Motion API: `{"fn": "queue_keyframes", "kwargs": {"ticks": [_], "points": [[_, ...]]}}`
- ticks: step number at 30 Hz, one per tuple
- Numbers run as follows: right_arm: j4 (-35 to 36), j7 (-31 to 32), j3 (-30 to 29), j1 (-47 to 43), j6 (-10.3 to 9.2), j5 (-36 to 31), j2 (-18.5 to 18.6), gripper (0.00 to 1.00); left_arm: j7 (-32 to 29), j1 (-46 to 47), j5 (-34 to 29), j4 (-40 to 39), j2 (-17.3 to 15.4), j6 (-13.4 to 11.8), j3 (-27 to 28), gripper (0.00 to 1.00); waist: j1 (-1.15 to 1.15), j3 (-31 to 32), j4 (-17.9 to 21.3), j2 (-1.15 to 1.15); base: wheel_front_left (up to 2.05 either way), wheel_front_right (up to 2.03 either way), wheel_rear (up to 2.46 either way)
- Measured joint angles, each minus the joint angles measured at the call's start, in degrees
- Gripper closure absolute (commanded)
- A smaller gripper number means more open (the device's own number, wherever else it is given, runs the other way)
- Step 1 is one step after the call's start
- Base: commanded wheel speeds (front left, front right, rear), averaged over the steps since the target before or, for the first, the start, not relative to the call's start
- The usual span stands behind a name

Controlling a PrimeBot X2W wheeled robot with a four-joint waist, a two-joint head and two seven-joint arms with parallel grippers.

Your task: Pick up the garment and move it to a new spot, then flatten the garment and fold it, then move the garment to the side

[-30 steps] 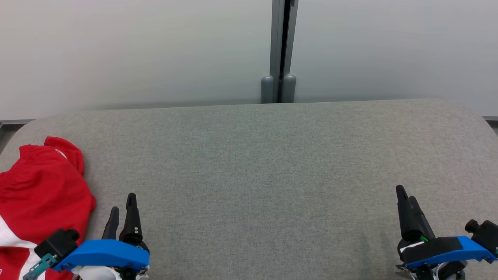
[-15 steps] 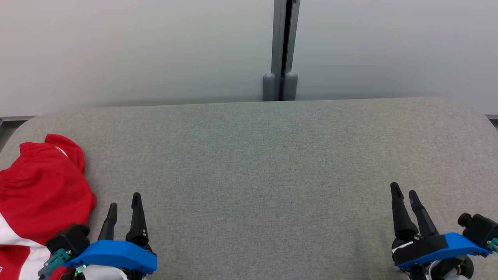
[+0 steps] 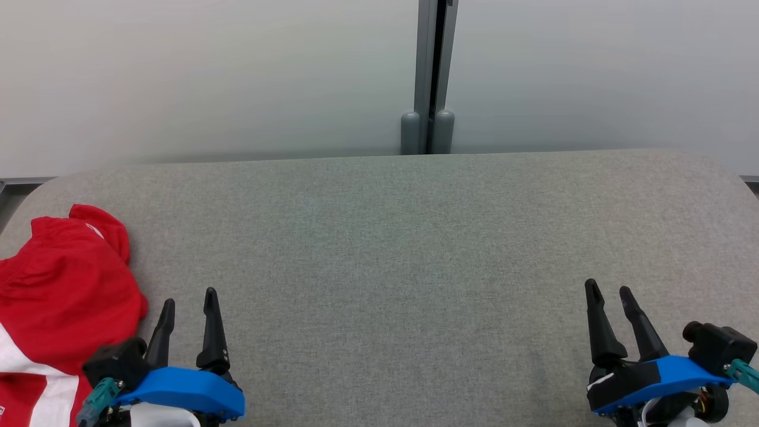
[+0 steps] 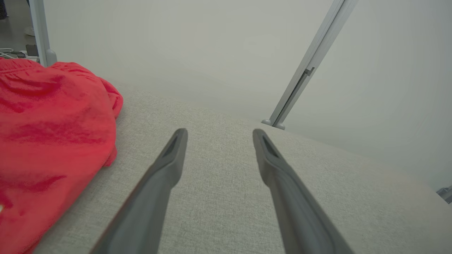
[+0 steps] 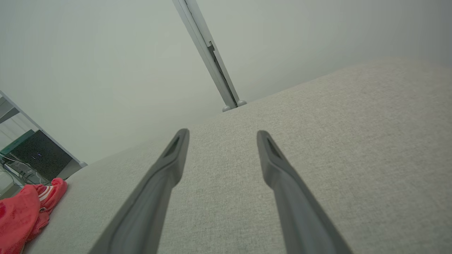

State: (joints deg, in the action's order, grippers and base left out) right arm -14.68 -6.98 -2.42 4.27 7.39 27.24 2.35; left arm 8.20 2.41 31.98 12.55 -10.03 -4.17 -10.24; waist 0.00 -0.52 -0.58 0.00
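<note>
Head view: red garment (image 3: 59,296) bunched at the bench's (image 3: 415,225) left end, just beside the left hand (image 3: 189,297), spread apart and empty; right hand (image 3: 608,287) also apart, empty, well away. Left wrist view: looks soft, light, floppy (will probably sag when lifted). Right wrist view: worth pinching a raised fold at its edge.

Nothing legible anywhere, with only a tiny pale mark (image 3: 95,230) near the far edge of the red garment (image 3: 65,296), too small to read as any word, brand, number or sign.
</note>
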Motion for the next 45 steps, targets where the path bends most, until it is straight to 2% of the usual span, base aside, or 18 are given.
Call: {"fn": "queue_keyframes", "kwargs": {"ticks": [18,45], "points": [[-0.65,-1.69,0.01,0.15,0.01,-10.87,0.1,0.0,2.58,-1.33,-7.78,-0.45,-0.34,-1.35,-1.81,0.0,0.0,0.09,-0.43,0.0,0.0,0.0,0.0],[-1.94,-4.86,0.08,0.2,0.02,-21.61,0.24,0.0,5.6,-3.25,-13.92,-1.4,-0.22,-2.55,-3.26,0.0,0.0,1.0,-0.79,0.0,0.0,0.0,0.0]]}}
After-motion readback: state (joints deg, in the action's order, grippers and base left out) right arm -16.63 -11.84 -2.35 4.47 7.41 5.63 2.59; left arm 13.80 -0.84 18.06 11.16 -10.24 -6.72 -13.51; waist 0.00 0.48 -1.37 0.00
